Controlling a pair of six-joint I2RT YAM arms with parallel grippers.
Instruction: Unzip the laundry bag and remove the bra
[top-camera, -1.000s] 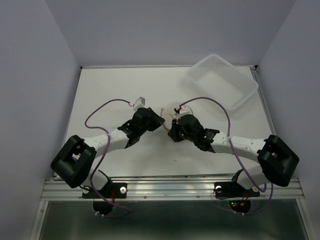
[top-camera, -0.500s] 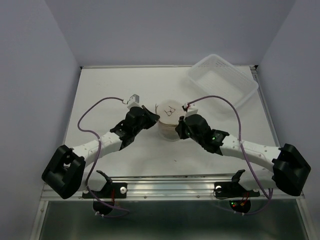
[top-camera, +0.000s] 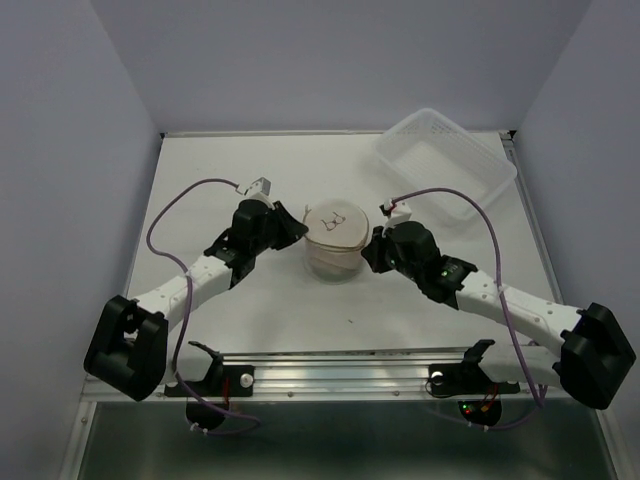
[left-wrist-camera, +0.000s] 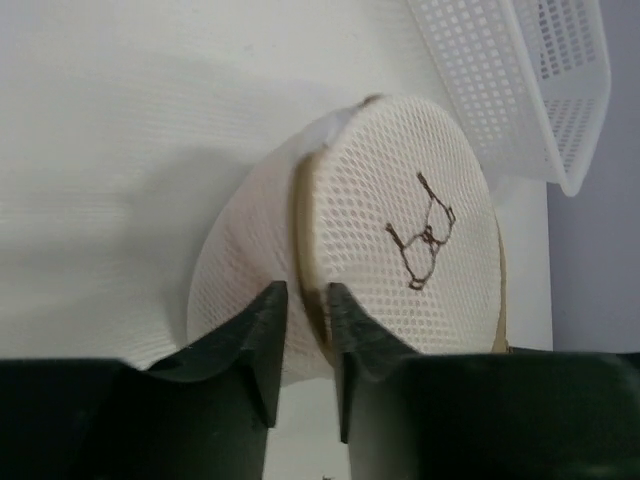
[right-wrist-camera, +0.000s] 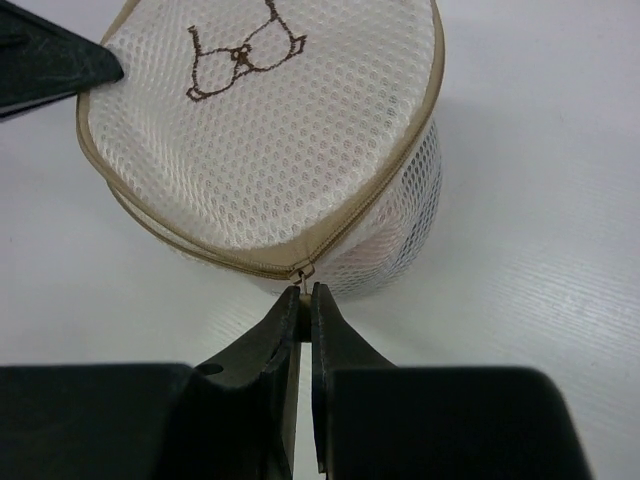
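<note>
A white table (top-camera: 250, 170) is stretching out ahead, its surface looking matte and faintly textured up close. The laundry bag (top-camera: 335, 240) is sitting on it around the middle, its flat printed face turning upward and tilting a little, its mesh side meeting the tabletop. A clear plastic basket (top-camera: 440, 165) is lying at the far right corner, sitting at an angle to the table's edges and well apart from the bag. A tiny dark speck (top-camera: 350, 321) is showing nearer the front edge.
</note>
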